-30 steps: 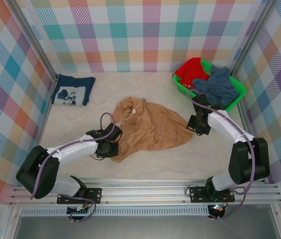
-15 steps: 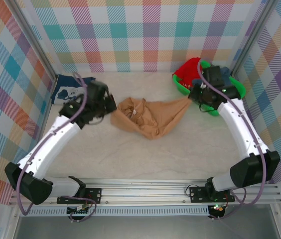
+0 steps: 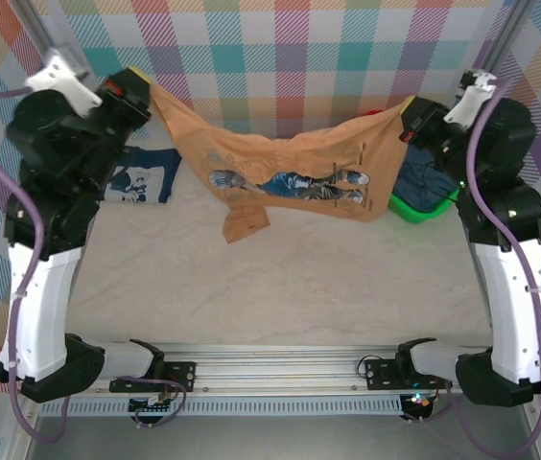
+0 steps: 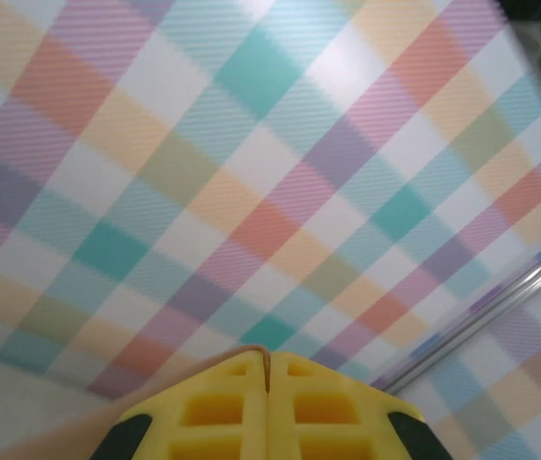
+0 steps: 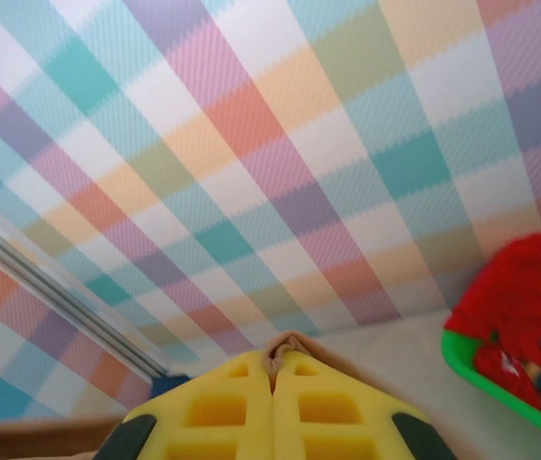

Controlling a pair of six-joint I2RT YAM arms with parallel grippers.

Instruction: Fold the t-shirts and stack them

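The tan-orange t-shirt (image 3: pixel 280 168) hangs stretched in the air between both arms, its cartoon print facing the camera and one sleeve dangling at the lower left. High at the left, my left gripper (image 3: pixel 139 84) is shut on one corner; a thin edge of tan cloth (image 4: pixel 265 356) shows between its yellow fingers (image 4: pixel 223 407). My right gripper (image 3: pixel 411 107) is shut on the other corner, with a bunch of tan cloth (image 5: pixel 285 347) pinched between its yellow fingers (image 5: pixel 333 407). The navy t-shirt (image 3: pixel 141 177) with a white graphic lies folded on the table at the back left.
A green basket (image 3: pixel 422 206) with red and grey-blue clothes (image 3: pixel 414 177) stands at the back right, partly behind the right arm; its rim (image 5: pixel 501 383) and red cloth (image 5: pixel 515 297) appear in the right wrist view. Checked walls (image 3: pixel 290 57) close in the back and sides.
Both arms have risen high and apart, lifting the tan-orange t-shirt off the table and stretching it out so its print faces forward. The navy t-shirt has not moved.
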